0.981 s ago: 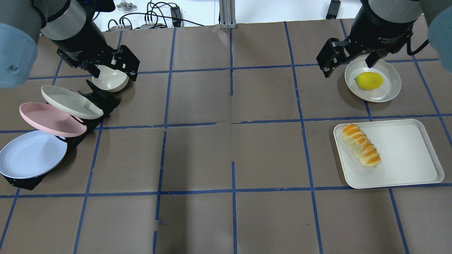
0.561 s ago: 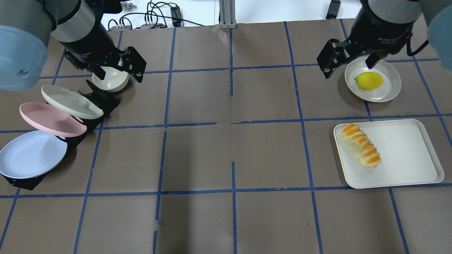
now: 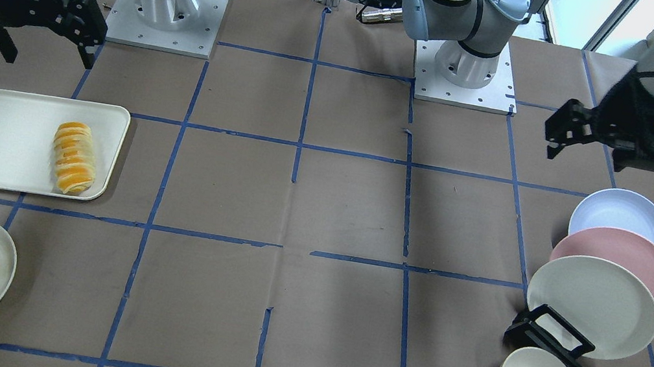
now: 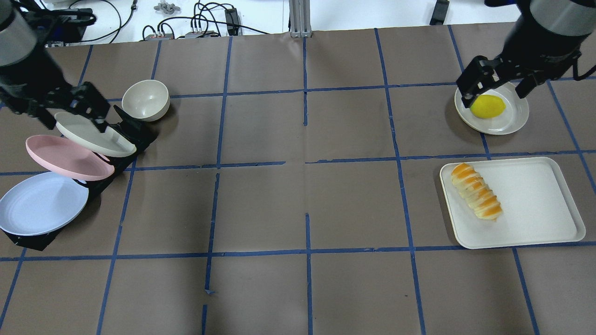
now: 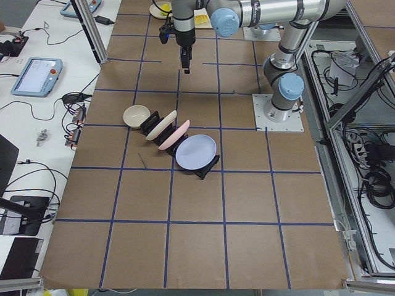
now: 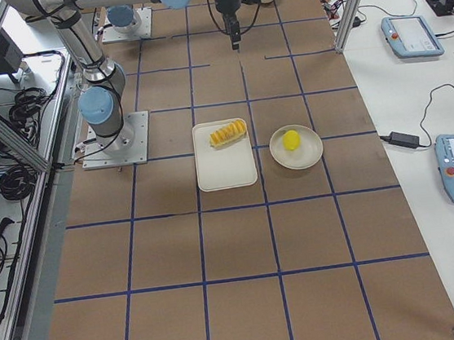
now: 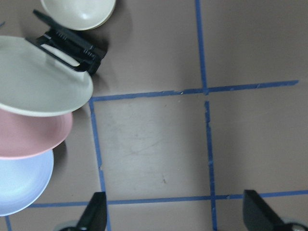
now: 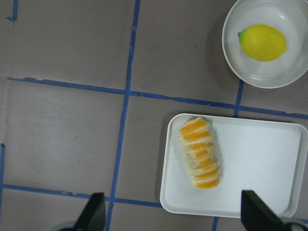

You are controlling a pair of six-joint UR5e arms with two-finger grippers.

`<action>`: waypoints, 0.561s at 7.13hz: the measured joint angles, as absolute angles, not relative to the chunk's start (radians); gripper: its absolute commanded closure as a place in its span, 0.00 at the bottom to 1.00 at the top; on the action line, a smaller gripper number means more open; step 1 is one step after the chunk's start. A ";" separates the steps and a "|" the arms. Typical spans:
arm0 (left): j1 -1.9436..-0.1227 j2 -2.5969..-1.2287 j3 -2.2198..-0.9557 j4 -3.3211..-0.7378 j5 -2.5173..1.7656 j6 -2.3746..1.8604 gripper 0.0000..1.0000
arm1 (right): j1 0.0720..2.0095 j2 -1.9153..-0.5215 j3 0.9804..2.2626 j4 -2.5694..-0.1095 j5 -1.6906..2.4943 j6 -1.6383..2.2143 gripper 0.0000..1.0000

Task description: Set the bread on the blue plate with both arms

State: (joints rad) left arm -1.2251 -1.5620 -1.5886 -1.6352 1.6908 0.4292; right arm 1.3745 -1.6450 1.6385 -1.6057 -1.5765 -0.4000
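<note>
The bread, an orange and cream striped roll, lies on the left part of a white tray; it also shows in the front view and the right wrist view. The blue plate leans in the nearest slot of a black rack, and also shows in the front view and the left wrist view. My left gripper is open and empty high above the bare table beside the rack. My right gripper is open and empty high above the left part of the tray.
A pink plate and a cream plate lean in the rack behind the blue one. A cream bowl stands beside the rack's far end. A lemon lies on a small white plate.
My left gripper has moved left, toward the rack. My right gripper has shifted a little to the right high over the left part of the tray. Both stay open.
</note>
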 measured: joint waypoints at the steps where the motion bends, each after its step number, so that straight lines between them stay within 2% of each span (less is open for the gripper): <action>1: -1.082 -1.581 -1.592 -1.638 1.704 0.602 0.00 | 1.316 -1.647 1.675 -1.613 -1.576 -0.553 0.03; 2: -0.954 -1.617 -1.589 -1.630 1.711 0.775 0.00 | 1.263 -1.648 1.721 -1.633 -1.572 -0.645 0.03; 4: -0.832 -1.726 -1.553 -1.532 1.746 1.116 0.00 | 1.218 -1.651 1.821 -1.722 -1.572 -0.695 0.02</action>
State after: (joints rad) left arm -0.8321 -1.7264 -1.5527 -1.5321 1.7458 1.1161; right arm 1.2176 -1.6513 1.8208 -1.7217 -1.5716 -0.6953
